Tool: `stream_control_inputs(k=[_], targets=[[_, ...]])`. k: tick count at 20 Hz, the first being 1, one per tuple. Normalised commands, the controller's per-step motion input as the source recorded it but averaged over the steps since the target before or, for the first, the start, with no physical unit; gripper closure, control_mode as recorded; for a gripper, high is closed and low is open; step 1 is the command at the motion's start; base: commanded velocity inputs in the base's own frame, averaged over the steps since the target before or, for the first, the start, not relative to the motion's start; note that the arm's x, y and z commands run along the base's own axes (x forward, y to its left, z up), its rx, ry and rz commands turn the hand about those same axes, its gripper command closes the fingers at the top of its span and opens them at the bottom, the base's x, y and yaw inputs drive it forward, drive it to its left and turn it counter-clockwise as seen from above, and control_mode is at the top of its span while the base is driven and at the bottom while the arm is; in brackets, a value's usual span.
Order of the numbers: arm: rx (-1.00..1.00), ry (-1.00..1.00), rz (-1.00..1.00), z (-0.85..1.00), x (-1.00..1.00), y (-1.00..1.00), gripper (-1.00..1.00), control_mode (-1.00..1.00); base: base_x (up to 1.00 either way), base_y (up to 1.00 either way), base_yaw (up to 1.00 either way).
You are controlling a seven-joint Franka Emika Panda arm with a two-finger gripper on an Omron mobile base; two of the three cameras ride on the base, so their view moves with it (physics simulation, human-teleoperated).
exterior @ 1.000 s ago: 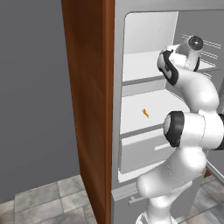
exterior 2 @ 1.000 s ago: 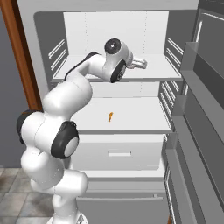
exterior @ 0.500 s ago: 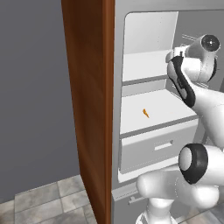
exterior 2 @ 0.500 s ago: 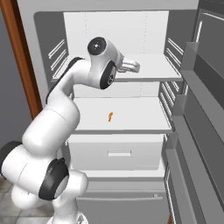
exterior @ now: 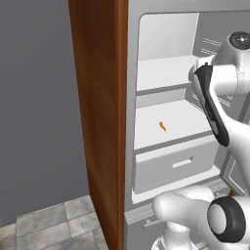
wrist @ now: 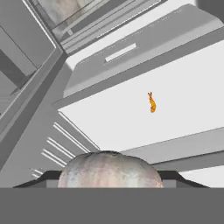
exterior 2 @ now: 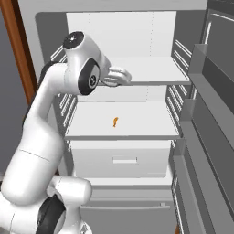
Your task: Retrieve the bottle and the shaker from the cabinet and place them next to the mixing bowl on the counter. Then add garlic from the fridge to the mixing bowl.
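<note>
garlic [wrist: 110, 168]: pale, mottled round bulb at the bottom of the hand view, right at the gripper's mouth between the finger tips, above the fridge's middle shelf [exterior 2: 137, 121].
handling: my read is light, firm but papery-skinned and rounded, so it can roll or slip; best taken across the widest part of the bulb, moderate squeeze.
gripper [wrist: 110, 181]: tips almost fully covered by the bulb; jaws look set around it at bulb width, so I judge it gripping the garlic, though actual pad contact isn't visible.
arm: wrist reaches in at upper shelf [exterior 2: 151, 68] height in the right base view; fingers point away from that camera, bulb not discernible there.
orange item [exterior 2: 115, 121]: small thing lying on the middle shelf, well apart from the hand; too small to identify.
drawer [exterior 2: 121, 157]: closed, under the middle shelf.
fridge door [exterior 2: 210, 105]: open, right side, bins cut off by the frame.
hidden: mixing bowl, counter, bottle and shaker are out of frame; placement progress can't be judged.
</note>
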Motion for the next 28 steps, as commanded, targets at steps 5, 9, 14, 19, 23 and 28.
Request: stream_control_inputs(k=[5,9,14,19,23,28], targets=[[-0.01,0.25,-0.02,-0.57,-1.0,0.05,1.0,-1.0,0.0,0.0,0.0],[0.0,0.14,0.01,-0.82,-0.95,0.02,1.0,-1.0,0.0,0.0,0.0],[0.0,0.2,0.03,-0.91,-0.61,0.15,1.0,-1.0,0.0,0.0,0.0],[0.0,0.21,0.0,-0.86,-0.17,0.07,1.0,-1.0,0.0,0.0,0.0],[0.0,0.1,0.0,-0.3,0.0,0.03,1.0,-1.0,0.0,0.0,0.0],[0.0,0.0,0.0,-0.01,0.0,0.11,1.0,-1.0,0.0,0.0,0.0]])
